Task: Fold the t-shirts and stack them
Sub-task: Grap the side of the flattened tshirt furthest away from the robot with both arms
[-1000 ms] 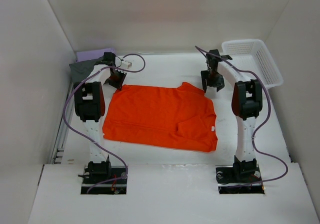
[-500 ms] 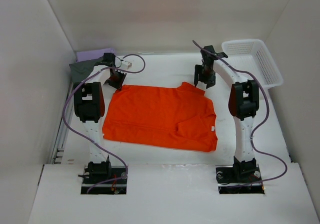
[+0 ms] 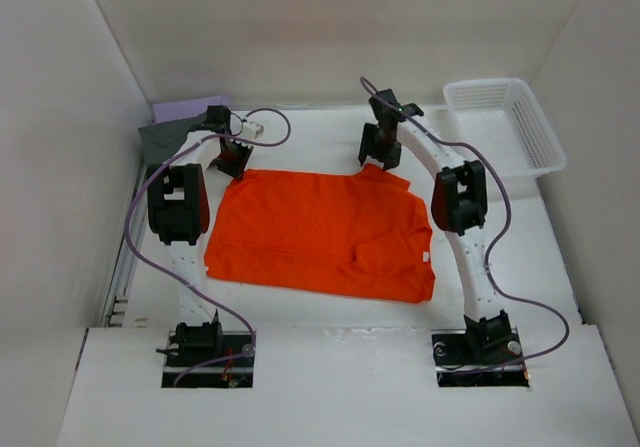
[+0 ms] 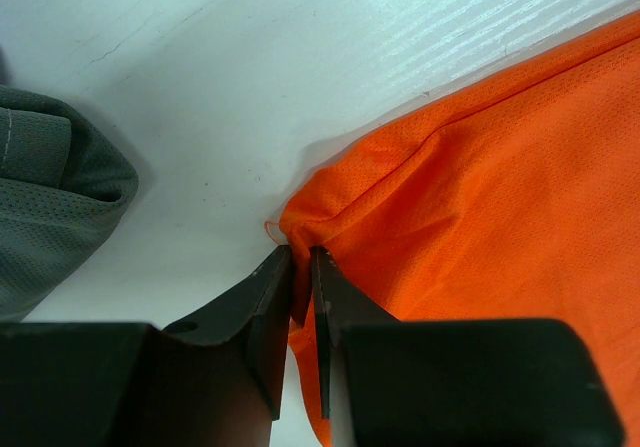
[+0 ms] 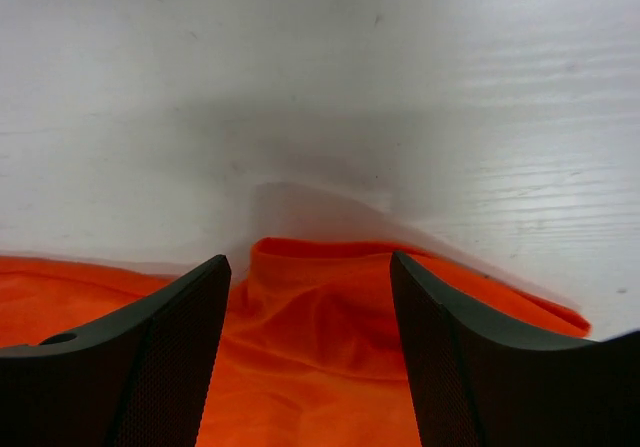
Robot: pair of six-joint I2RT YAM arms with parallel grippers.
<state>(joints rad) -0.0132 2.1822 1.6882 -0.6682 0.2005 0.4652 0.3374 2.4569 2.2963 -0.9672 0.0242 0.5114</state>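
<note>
The bright orange t-shirt (image 3: 320, 232) lies spread in the middle of the table. My left gripper (image 3: 232, 159) is shut on its far left corner (image 4: 300, 229), the fabric pinched between the jaws. My right gripper (image 3: 382, 149) hangs open over the shirt's raised far edge (image 5: 310, 267), one finger on each side of it and not touching. The dark grey t-shirt (image 3: 160, 139) lies folded at the far left, also seen in the left wrist view (image 4: 50, 197). Behind it lies the lavender purple t-shirt (image 3: 190, 109).
A white mesh basket (image 3: 508, 122) stands at the far right corner. White walls close in the table on the left, back and right. Purple cables loop off both arms.
My right arm has swung to the left, bringing its open gripper from beside the shirt's far right corner to over the raised far edge. The left arm has held still.
</note>
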